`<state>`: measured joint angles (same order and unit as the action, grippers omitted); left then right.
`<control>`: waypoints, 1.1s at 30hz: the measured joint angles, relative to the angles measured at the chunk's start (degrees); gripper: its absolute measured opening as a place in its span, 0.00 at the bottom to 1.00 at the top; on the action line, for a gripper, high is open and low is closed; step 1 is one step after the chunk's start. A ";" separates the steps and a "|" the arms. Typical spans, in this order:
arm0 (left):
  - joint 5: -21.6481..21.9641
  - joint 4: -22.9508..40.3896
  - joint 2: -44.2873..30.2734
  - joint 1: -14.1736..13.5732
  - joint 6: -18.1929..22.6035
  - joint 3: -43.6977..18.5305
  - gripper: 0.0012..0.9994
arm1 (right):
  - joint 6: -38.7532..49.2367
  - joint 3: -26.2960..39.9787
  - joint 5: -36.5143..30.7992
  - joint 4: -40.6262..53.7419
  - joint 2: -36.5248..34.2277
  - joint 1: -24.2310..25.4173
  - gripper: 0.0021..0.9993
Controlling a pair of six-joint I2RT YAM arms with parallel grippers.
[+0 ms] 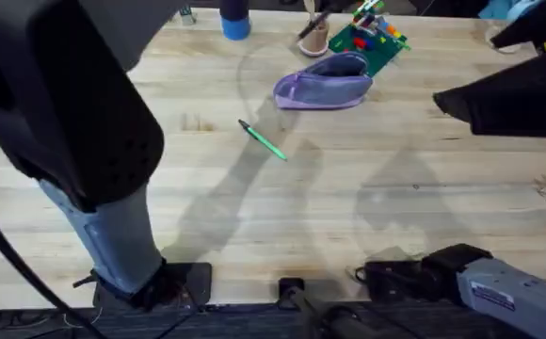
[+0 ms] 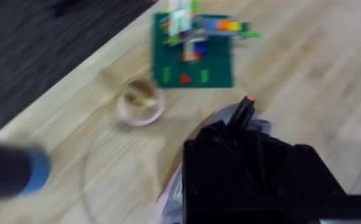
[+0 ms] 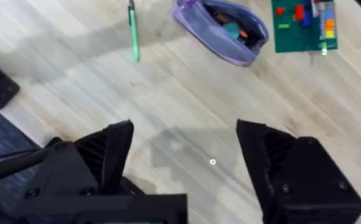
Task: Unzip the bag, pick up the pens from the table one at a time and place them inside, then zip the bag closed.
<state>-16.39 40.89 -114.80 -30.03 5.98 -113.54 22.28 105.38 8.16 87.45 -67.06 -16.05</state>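
Bag (image 3: 223, 30) gapes unzipped in the right wrist view, right end effector (image 3: 183, 155) spread open.

We see a soft matt cloth bag (image 1: 324, 85), a smooth plastic green pen (image 1: 264, 140), a glossy plastic brick plate (image 3: 304, 27) and a pale, smooth wooden table (image 1: 348, 207) with plank strips.

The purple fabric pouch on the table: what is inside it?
The soft purple fabric pouch lies unzipped. Through its opening show dark items with teal and orange bits, too small to identify. The fabric sides cover whatever lies deeper.
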 joint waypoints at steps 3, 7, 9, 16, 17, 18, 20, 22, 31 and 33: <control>-4.16 -1.10 0.00 -1.21 2.94 0.00 0.04 | 0.00 0.00 -0.97 -0.01 0.48 0.00 1.00; -8.01 -2.73 0.00 -2.81 4.75 0.00 0.04 | 0.00 0.00 -1.48 -0.01 0.56 0.00 1.00; -8.89 -3.03 0.00 -3.60 5.75 0.00 0.04 | -0.01 0.00 -1.55 -0.05 0.56 0.00 1.00; -10.71 -4.24 -2.54 -6.18 7.99 -0.33 0.04 | 0.05 0.00 -1.97 -0.23 0.56 0.00 1.00; -10.87 -4.57 -3.60 -6.48 8.15 -0.33 0.04 | 0.07 0.00 -1.99 -0.28 0.56 0.00 1.00; -10.90 -4.91 -4.54 -6.68 8.23 -0.33 0.04 | 0.07 0.00 -1.99 -0.35 0.56 0.00 1.00; -10.90 -5.61 -6.69 -7.05 8.41 -0.33 0.04 | 0.24 0.00 -1.99 -0.36 0.56 0.00 1.00; -10.83 -5.97 -8.62 -7.18 8.52 -0.33 0.04 | 0.47 0.00 -1.99 -0.36 0.56 0.00 1.00; -8.35 -2.29 -10.71 -7.07 11.34 -0.33 0.04 | 1.55 0.00 -2.21 -0.36 0.56 0.00 1.00; -7.21 0.67 -10.71 -7.05 12.77 -0.33 0.04 | 1.78 0.00 -2.21 -0.38 0.56 0.00 1.00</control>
<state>-23.60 41.56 -125.51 -37.08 18.75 -113.86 24.05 105.38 5.96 87.07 -66.50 -16.05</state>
